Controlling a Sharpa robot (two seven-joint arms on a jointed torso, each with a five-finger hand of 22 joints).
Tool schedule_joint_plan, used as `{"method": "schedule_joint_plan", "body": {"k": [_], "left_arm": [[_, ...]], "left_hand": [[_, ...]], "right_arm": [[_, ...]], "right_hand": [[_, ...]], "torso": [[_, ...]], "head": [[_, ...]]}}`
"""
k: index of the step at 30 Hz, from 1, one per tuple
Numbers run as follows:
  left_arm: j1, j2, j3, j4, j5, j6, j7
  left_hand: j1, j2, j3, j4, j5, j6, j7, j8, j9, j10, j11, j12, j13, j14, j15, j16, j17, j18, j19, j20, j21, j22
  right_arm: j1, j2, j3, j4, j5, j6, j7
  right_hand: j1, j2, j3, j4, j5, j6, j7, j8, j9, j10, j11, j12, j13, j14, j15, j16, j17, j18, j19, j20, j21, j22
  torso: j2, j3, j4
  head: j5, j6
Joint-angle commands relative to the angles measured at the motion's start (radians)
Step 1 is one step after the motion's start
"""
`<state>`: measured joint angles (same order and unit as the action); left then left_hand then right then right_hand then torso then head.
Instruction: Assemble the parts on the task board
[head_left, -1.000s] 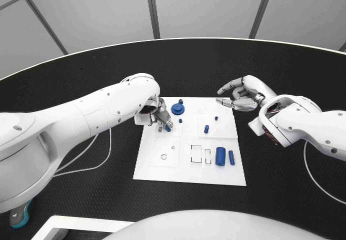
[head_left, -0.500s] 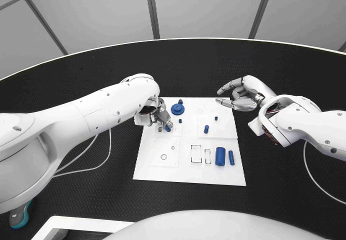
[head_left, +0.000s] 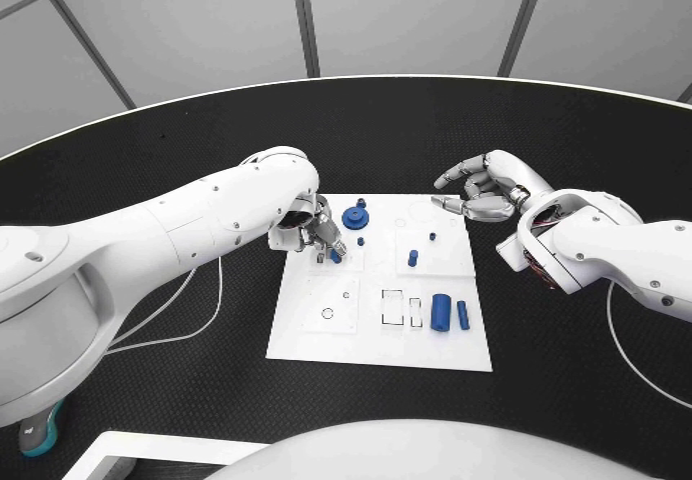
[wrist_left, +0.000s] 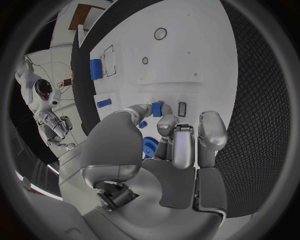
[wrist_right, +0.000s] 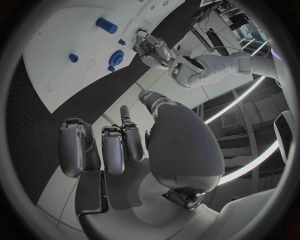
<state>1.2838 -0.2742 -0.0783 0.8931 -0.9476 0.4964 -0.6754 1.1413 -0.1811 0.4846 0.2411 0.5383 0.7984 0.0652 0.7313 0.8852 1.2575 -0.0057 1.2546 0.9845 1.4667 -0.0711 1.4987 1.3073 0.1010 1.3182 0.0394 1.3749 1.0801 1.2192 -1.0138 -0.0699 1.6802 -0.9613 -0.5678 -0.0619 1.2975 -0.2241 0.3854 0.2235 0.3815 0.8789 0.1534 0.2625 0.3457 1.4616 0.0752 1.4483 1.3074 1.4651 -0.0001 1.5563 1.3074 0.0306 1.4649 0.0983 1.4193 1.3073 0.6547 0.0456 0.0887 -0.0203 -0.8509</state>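
On the white task board (head_left: 378, 340), nearest lie two blue cylinders (head_left: 441, 309), a thick one and a thin one, beside empty slots. Farther in, the left hand (head_left: 307, 228) pinches a small blue part (head_left: 335, 255), apparently seating it; next comes pressing it home. Two small pegs (head_left: 413, 258) and one gear (head_left: 356, 219) stand beyond. The right hand (head_left: 483, 188) hovers at the far right over the bench (head_left: 173, 380), fingers curled, empty.

- task board (head_left: 310, 335) mid-table (head_left: 173, 400)
- gear-shaped part (head_left: 356, 219) at far edge
- two cylinders (head_left: 441, 310) side by side, near right
- left hand (head_left: 313, 232) over far-left corner
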Motion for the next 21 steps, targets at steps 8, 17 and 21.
{"method": "schedule_joint_plan", "body": {"k": [8,17,21], "left_arm": [[0.0,0.002,0.0,-0.001,0.0,-0.002,0.001],[0.0,0.002,0.0,0.0,0.0,-0.007,-0.001],[0.0,0.002,0.0,0.0,0.0,-0.006,-0.002]], "left_hand": [[-0.007,-0.009,-0.013,0.005,0.001,0.002,0.0,-0.009,-0.003,-0.009,-0.001,-0.005,-0.003,0.062,0.004,-0.005,0.124,-0.002,-0.008,0.002,-0.006,-0.002],[-0.007,-0.015,-0.031,0.014,-0.007,0.002,0.003,-0.016,-0.007,-0.013,0.001,-0.007,-0.007,0.061,0.006,-0.006,0.121,-0.002,-0.008,0.003,-0.007,-0.004],[-0.007,-0.02,-0.041,0.02,-0.013,0.002,0.004,-0.02,-0.008,-0.016,0.002,-0.008,-0.009,0.061,0.008,-0.006,0.121,-0.002,-0.009,0.004,-0.008,-0.004]], "right_arm": [[0.0,-0.001,0.0,0.001,0.0,0.0,-0.001],[0.0,-0.001,0.0,0.002,0.0,0.0,-0.001],[0.0,-0.002,0.0,0.002,0.0,0.0,-0.002]], "right_hand": [[-0.012,-0.002,-0.001,0.008,0.002,0.002,0.003,0.004,-0.002,-0.007,-0.005,-0.008,0.14,0.096,-0.008,-0.008,0.224,0.011,0.048,-0.008,-0.01,0.137],[-0.013,-0.002,-0.002,0.009,0.002,0.002,0.003,0.004,-0.002,-0.008,-0.005,-0.009,0.139,0.095,-0.008,-0.009,0.222,0.011,0.047,-0.008,-0.012,0.135],[-0.014,-0.002,-0.002,0.01,0.002,0.001,0.003,0.004,-0.002,-0.008,-0.005,-0.009,0.139,0.095,-0.008,-0.01,0.22,0.011,0.047,-0.008,-0.013,0.134]], "torso": [[0.0,0.0006,-0.0001],[0.0,0.0004,-0.0004],[0.0,0.0002,-0.0003]], "head": [[-0.001,-0.001],[-0.002,-0.001],[-0.003,-0.001]]}}
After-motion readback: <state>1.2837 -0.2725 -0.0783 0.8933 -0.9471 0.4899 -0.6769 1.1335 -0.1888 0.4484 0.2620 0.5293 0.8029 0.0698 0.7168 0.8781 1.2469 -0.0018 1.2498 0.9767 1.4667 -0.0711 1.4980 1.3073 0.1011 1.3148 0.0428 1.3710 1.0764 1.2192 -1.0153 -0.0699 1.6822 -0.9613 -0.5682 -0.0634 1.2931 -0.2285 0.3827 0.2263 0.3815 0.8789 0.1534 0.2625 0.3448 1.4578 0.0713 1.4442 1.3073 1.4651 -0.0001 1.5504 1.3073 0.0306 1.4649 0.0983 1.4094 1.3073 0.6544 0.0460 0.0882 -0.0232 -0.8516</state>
